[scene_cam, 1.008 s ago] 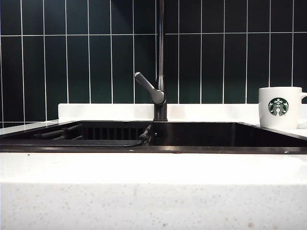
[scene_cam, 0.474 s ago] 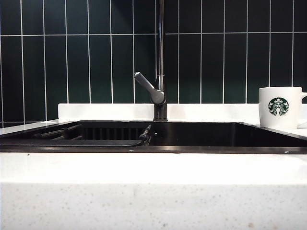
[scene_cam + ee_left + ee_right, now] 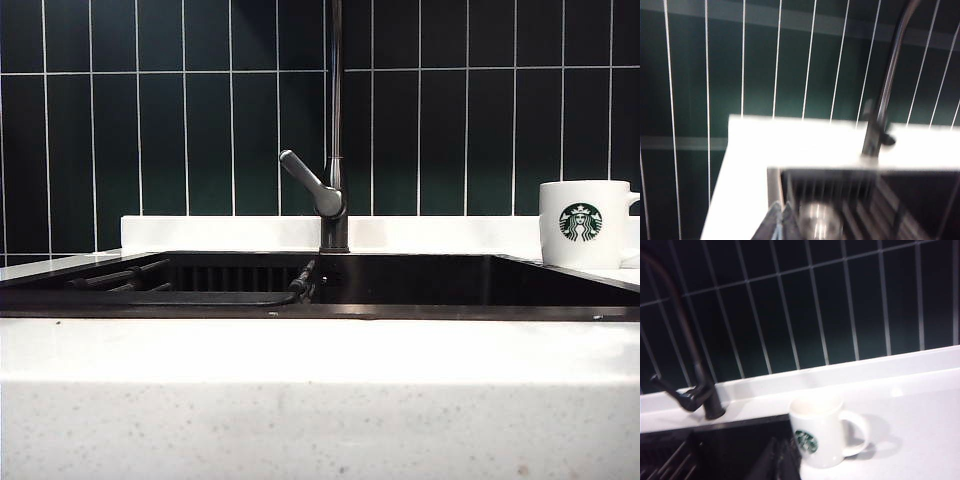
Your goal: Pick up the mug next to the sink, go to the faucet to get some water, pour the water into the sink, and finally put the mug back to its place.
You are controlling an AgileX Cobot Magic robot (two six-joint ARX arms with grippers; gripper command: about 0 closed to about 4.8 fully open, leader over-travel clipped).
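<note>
The mug [image 3: 822, 432] is standing upright on the counter [image 3: 920, 420] beside the sink [image 3: 420, 285], just ahead of the closed right claw [image 3: 782, 462]; the closed left claw [image 3: 780, 222] is hovering farther off, short of the sink's opposite end.

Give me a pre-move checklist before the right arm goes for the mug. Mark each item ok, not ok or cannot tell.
1. Mug upright on the counter beside the sink: ok.
2. Mug handle free, nothing against it: ok.
3. Right gripper open for the grasp: not ok; its fingers are shut, short of the mug.
4. Left gripper holding nothing: ok; it is shut and empty short of the sink's left corner.
5. Faucet lever position, water off: cannot tell; no stream shows.
6. Mug empty: cannot tell; its inside is washed out in the right wrist view.
</note>
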